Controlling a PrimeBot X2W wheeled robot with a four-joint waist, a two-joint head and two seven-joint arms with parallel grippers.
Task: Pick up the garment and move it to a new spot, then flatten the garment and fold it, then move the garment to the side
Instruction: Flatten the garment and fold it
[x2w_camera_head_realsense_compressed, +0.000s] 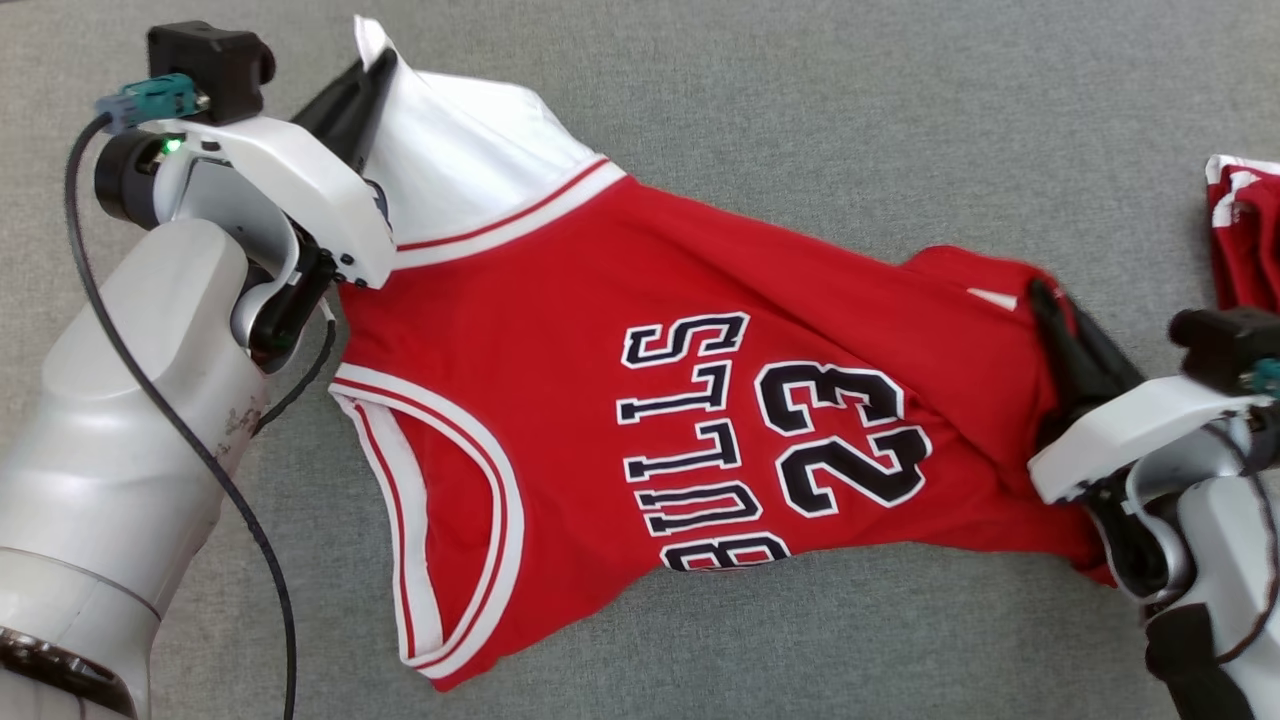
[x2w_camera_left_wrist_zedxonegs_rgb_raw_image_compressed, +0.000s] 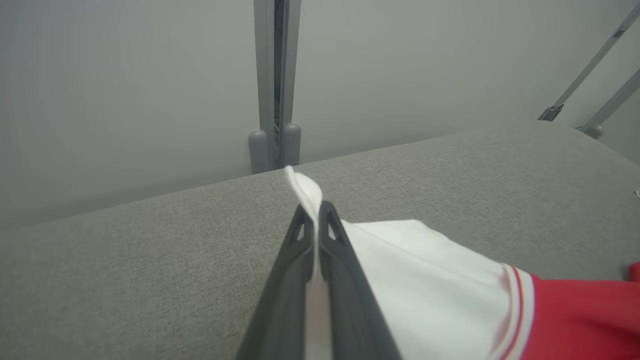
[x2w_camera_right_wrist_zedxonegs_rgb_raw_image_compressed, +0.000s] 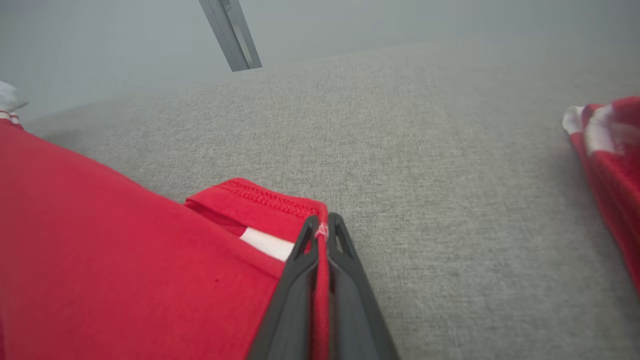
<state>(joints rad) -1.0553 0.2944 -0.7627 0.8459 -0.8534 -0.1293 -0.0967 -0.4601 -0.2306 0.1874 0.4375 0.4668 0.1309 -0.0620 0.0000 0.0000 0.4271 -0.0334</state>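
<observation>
While left gripper (x2w_camera_head_realsense_compressed: 372, 72) at ten o'clock and right gripper (x2w_camera_head_realsense_compressed: 1048, 298) at three clamped it, the jersey (x2w_camera_head_realsense_compressed: 600, 290) read "BULLS 23".

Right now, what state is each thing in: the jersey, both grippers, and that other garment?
jersey: print up, pulled between both grippers, creased, not folded.
left gripper: shut on the jersey's white end.
right gripper: shut on the jersey's red hem.
other garment: bunched at the right edge, apart from both grippers.
</observation>
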